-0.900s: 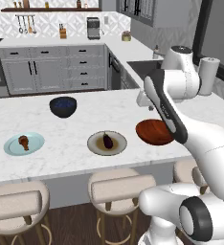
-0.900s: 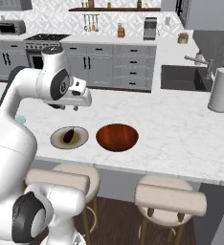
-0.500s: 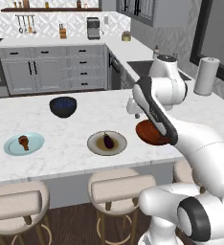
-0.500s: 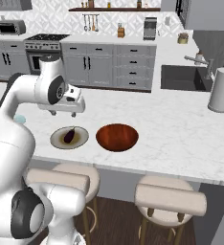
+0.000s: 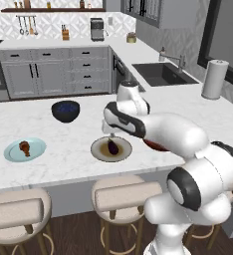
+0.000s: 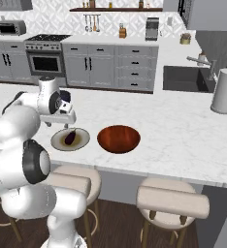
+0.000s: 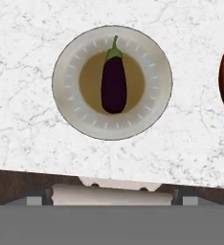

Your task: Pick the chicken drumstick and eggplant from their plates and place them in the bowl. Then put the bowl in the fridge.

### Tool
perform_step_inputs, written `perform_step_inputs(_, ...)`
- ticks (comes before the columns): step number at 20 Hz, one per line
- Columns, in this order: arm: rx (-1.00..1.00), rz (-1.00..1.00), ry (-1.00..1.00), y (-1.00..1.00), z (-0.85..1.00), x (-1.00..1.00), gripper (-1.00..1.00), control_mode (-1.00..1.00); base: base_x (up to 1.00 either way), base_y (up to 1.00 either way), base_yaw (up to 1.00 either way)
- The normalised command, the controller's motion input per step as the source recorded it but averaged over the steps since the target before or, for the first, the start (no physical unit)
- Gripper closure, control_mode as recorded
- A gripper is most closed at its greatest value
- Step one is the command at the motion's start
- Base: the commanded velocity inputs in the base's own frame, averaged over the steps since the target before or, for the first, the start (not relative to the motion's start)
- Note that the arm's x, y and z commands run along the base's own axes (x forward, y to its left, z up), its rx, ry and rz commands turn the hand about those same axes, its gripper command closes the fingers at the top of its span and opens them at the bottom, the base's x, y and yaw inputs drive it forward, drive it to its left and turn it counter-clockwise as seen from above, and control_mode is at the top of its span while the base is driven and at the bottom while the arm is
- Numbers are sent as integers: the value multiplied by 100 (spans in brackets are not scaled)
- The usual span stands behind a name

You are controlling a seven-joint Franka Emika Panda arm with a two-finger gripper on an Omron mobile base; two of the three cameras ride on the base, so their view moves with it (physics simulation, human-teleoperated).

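Note:
The dark purple eggplant lies in the brownish centre of the beige-grey plate near the counter's front edge. My gripper hangs above this plate, open with nothing between its fingers; from the right it shows as the gripper over the eggplant. The chicken drumstick rests on the pale blue plate further left. To the right of the eggplant's plate sits the reddish-brown bowl, holding nothing, half hidden by my arm as the bowl. The fridge is out of view.
A smaller dark blue-black bowl stands behind the two plates. Stools line the counter's front edge. A sink and a paper towel roll are at the far right.
My arm has swung left, from over the reddish-brown bowl to over the eggplant's plate. The plates, food and bowls have stayed put.

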Motion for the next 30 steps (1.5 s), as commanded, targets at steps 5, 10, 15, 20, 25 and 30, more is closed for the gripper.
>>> perform_step_inputs(5, 0, 3, 5, 1, -56, 63, -100, -100, 0, 0, 0)
perform_step_inputs(10, -1, 0, 2, 0, -41, 64, -100, -100, 0, 0, 0)
perform_step_inputs(15, 0, 0, 1, 0, -47, 38, -100, -100, 0, 0, 0)
perform_step_inputs(20, -1, 0, 0, 0, -49, 9, -100, -100, 0, 0, 0)
perform_step_inputs(25, 0, 0, 0, 0, -47, -2, -100, -100, 0, 0, 0)
perform_step_inputs(30, 0, 0, 0, 4, -44, 0, -100, -100, 0, 0, 0)
